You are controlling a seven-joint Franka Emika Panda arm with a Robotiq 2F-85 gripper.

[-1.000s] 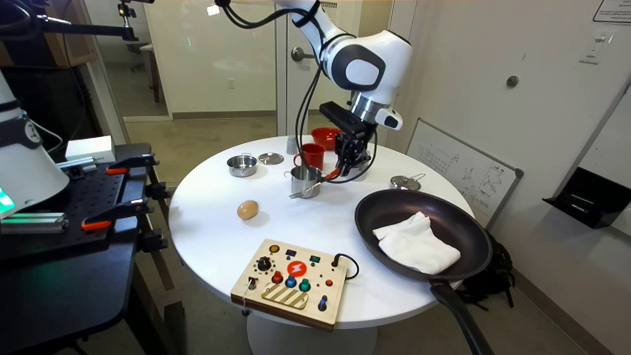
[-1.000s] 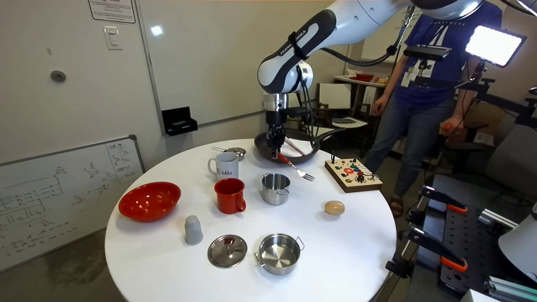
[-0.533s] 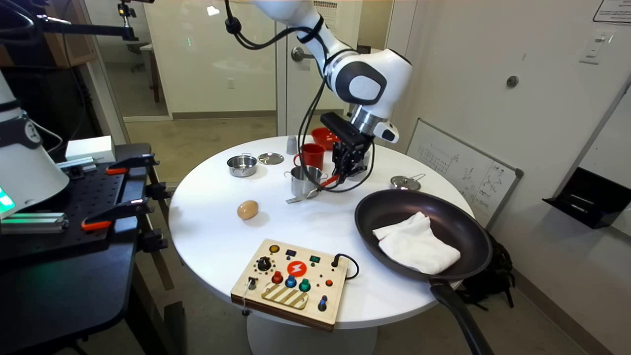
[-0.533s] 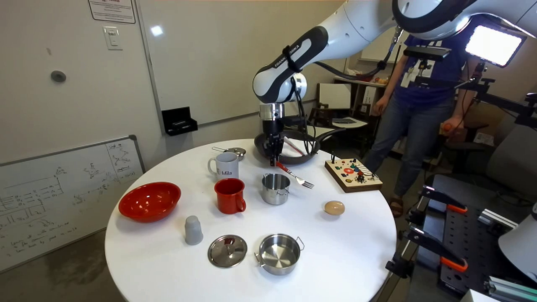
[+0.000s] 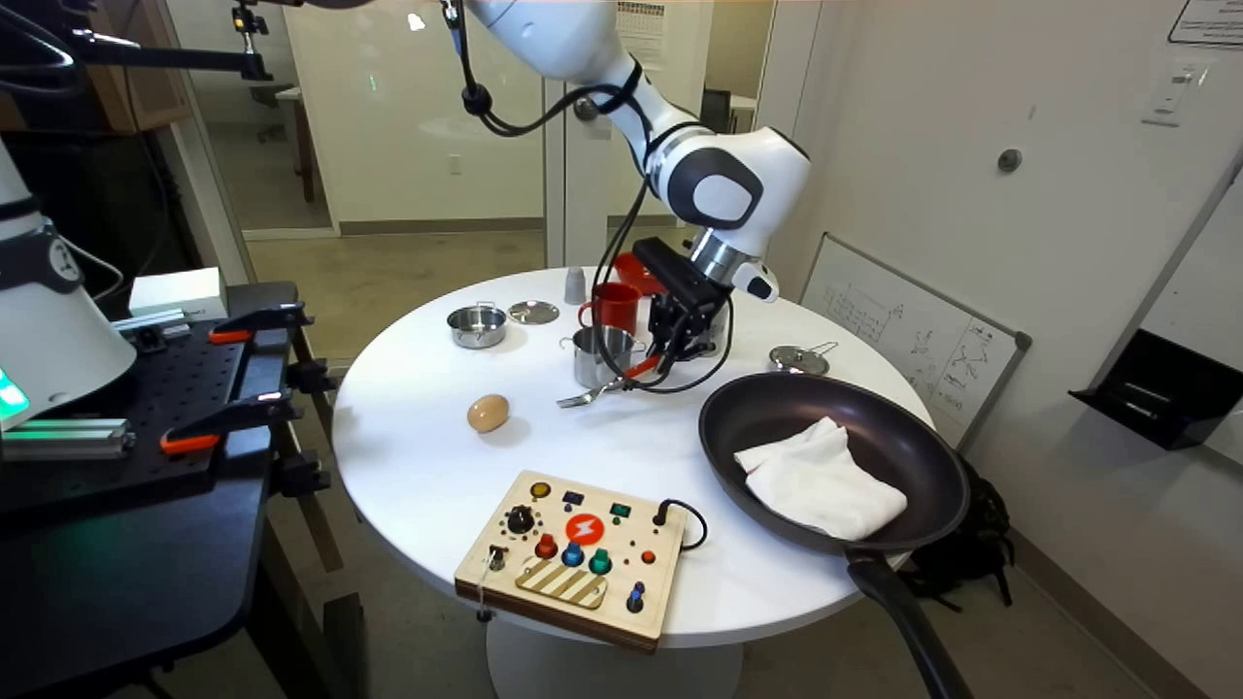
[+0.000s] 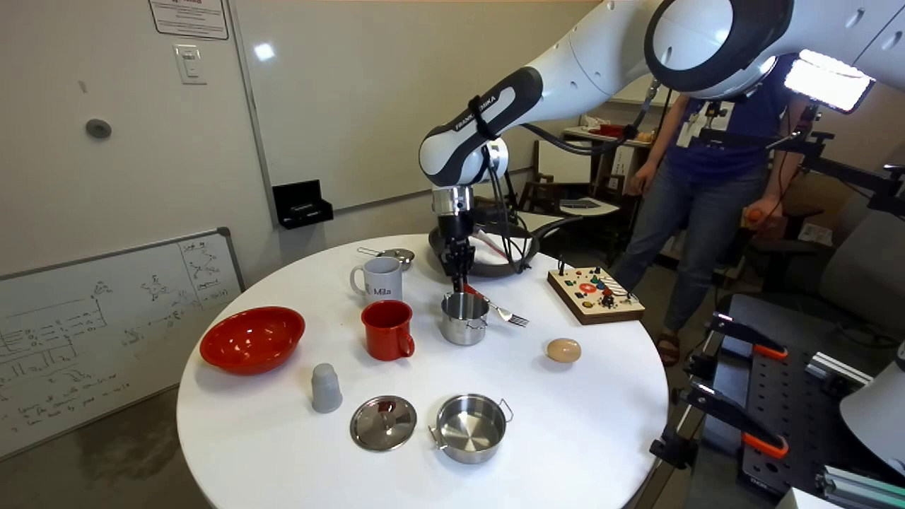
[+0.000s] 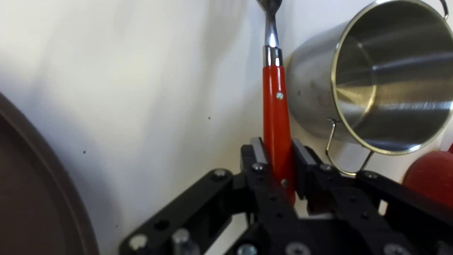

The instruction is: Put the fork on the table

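Observation:
The fork has a red handle and a metal head. My gripper is shut on the rear of its handle, and the fork points away from the jaws; its tines are cut off at the top of the wrist view. In both exterior views the fork is low over the white round table, tines lower than the handle. Its shadow lies beside it in the wrist view. I cannot tell whether the tines touch the top. My gripper is behind the small steel cup.
The steel cup stands close beside the fork. Around are a red mug, a grey mug, a black pan with a white cloth, an egg and a wooden knob box. Cables hang from the arm.
My gripper has moved down with the fork in it, and the fork is now nearer the table top. The other objects have not moved.

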